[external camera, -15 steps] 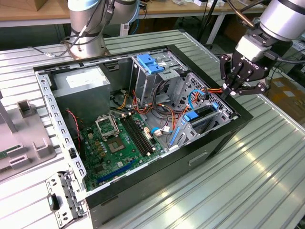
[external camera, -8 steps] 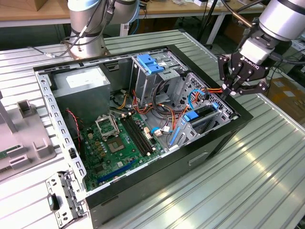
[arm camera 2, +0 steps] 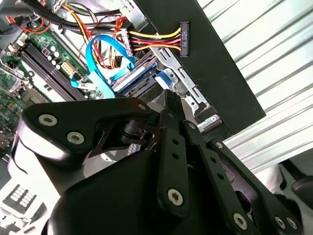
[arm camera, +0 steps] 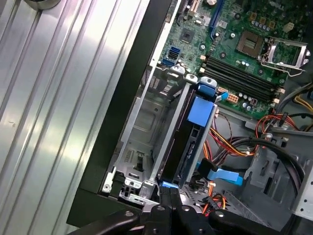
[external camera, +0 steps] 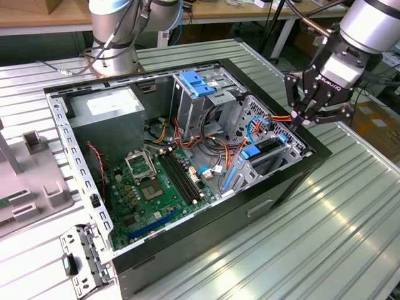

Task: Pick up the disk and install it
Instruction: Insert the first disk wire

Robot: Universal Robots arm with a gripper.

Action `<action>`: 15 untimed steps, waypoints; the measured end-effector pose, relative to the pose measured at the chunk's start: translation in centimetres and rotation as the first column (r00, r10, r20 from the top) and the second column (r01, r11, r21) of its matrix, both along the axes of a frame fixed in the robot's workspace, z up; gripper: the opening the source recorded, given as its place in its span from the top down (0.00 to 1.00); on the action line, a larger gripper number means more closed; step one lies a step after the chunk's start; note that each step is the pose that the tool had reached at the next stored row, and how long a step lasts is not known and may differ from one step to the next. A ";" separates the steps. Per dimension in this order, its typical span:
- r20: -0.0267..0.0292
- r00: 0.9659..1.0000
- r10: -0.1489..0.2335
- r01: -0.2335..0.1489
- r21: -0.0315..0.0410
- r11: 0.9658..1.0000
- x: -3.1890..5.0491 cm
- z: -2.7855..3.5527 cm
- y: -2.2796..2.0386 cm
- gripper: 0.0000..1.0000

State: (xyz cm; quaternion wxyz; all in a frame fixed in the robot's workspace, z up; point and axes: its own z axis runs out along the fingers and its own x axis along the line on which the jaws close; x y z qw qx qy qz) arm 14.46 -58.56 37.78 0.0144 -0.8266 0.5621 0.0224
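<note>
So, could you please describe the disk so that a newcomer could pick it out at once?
Start at the open computer case and go to its corner under the gripper. The disk stands on edge in the metal drive cage, a dark slab with blue rails, unlike the empty slot beside it.

End effector [external camera: 304,116] fingers closed together, pointing down.

Bright, even overhead light fills the scene. Glare streaks the ribbed metal table [arm camera: 58,98] beside the gripper [external camera: 306,119], whose close black body looks soft.
</note>
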 end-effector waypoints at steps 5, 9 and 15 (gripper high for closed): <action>0.000 0.997 0.081 -0.081 0.000 0.997 0.00 0.00 0.00 0.89; 0.000 0.992 0.128 -0.128 0.000 0.992 0.00 0.00 0.00 0.89; 0.000 0.976 0.219 -0.219 0.000 0.976 0.00 0.00 0.00 0.89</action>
